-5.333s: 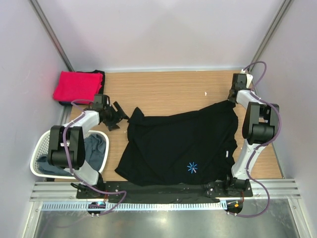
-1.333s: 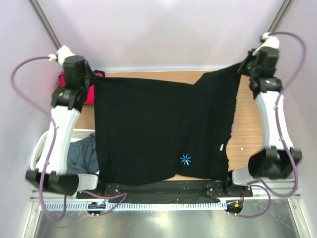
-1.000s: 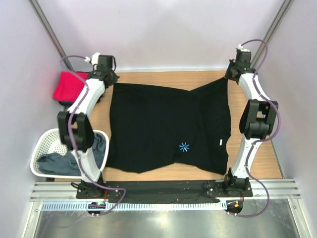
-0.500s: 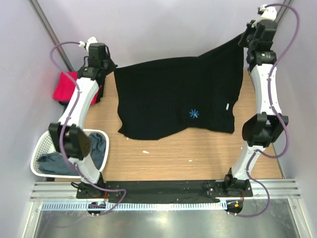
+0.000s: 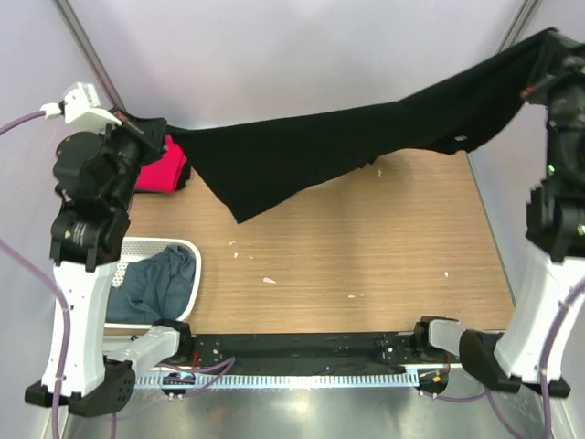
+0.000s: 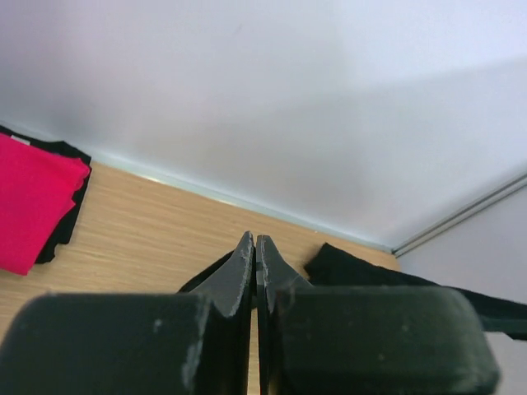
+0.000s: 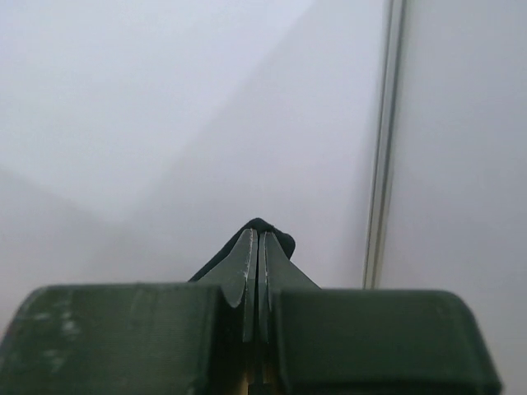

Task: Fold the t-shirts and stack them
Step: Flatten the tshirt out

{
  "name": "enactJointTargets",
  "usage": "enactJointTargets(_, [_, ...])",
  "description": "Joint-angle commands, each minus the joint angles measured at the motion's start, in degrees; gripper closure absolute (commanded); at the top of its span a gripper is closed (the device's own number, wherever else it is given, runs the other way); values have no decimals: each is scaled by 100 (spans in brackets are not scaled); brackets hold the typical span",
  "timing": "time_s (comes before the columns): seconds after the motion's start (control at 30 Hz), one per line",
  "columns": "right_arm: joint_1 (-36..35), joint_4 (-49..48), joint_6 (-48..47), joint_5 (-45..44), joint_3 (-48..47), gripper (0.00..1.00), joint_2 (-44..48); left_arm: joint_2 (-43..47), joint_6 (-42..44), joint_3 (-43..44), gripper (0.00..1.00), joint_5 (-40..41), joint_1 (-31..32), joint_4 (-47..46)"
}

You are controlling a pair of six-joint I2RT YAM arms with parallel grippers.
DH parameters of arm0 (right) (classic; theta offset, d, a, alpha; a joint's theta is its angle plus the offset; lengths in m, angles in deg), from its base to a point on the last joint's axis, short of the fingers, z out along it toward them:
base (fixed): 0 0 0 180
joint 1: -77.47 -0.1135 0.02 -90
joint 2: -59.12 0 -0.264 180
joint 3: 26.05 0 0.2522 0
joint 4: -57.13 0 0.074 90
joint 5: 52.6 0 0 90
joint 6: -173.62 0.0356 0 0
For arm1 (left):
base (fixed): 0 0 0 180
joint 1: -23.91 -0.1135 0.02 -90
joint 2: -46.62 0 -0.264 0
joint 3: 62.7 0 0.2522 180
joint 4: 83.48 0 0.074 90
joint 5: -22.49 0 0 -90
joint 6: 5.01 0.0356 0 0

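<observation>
The black t-shirt (image 5: pixel 329 142) hangs in the air above the back of the table, stretched between both grippers. My left gripper (image 5: pixel 149 131) is shut on its left corner, and black cloth (image 6: pixel 362 267) trails off beside the shut jaws (image 6: pixel 255 247). High at the right wall, my right gripper (image 5: pixel 551 44) is shut on the other corner, with a fold of cloth (image 7: pixel 272 226) poking out past its tips (image 7: pixel 258 240). The red t-shirt (image 5: pixel 163 167) lies folded at the back left, also seen from the left wrist (image 6: pixel 33 202). The grey-blue t-shirt (image 5: pixel 157 277) lies crumpled in the basket.
The white lattice basket (image 5: pixel 139 245) stands at the near left beside the left arm. Some dark cloth (image 6: pixel 72 202) lies under the red tee. The wooden table (image 5: pixel 366 256) carries a few small white specks. Walls close in at the back and both sides.
Both arms have risen and spread wider, lifting the black t-shirt fully off the table. It now hangs as a taut band near the back wall.
</observation>
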Motion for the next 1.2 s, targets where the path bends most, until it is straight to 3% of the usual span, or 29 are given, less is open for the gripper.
enactJointTargets(0.0, [2, 347, -204, -213, -265, 99, 187, 454, 85, 211, 100, -174, -28, 313])
enactJointTargets(0.2, [-6, 401, -230, -431, -1379, 99, 284, 966, -38, 921, 100, -60, -20, 1034])
enactJointTargets(0.37, [-15, 330, -230, -529, -1831, 99, 179, 501, -134, 2432, 100, 256, -20, 1920])
enactJointTargets(0.47, [-24, 427, -230, -555, -1700, 99, 91, 132, -135, 2997, 100, 405, -28, 1985])
enactJointTargets(0.7, [-41, 726, -424, -844, -1594, 99, -602, -1124, -372, 2866, 100, 793, -28, 2318])
enactJointTargets(0.83, [-173, 665, -1081, -1573, -1121, 99, -1120, -1775, -662, 2112, 100, 828, -107, 2328])
enactJointTargets(0.93, [-173, 507, -1119, -1689, -584, 99, -1647, -2223, -986, 1241, 100, 723, -326, 1880])
enactJointTargets(1.07, [-174, 270, -1040, -1452, -22, 99, -2595, -3040, -1146, 871, 100, 792, -441, 1319])
enactJointTargets(1.17, [-174, -501, -724, -1101, 401, 99, -3316, -3752, -1067, 721, 100, 688, -433, 652])
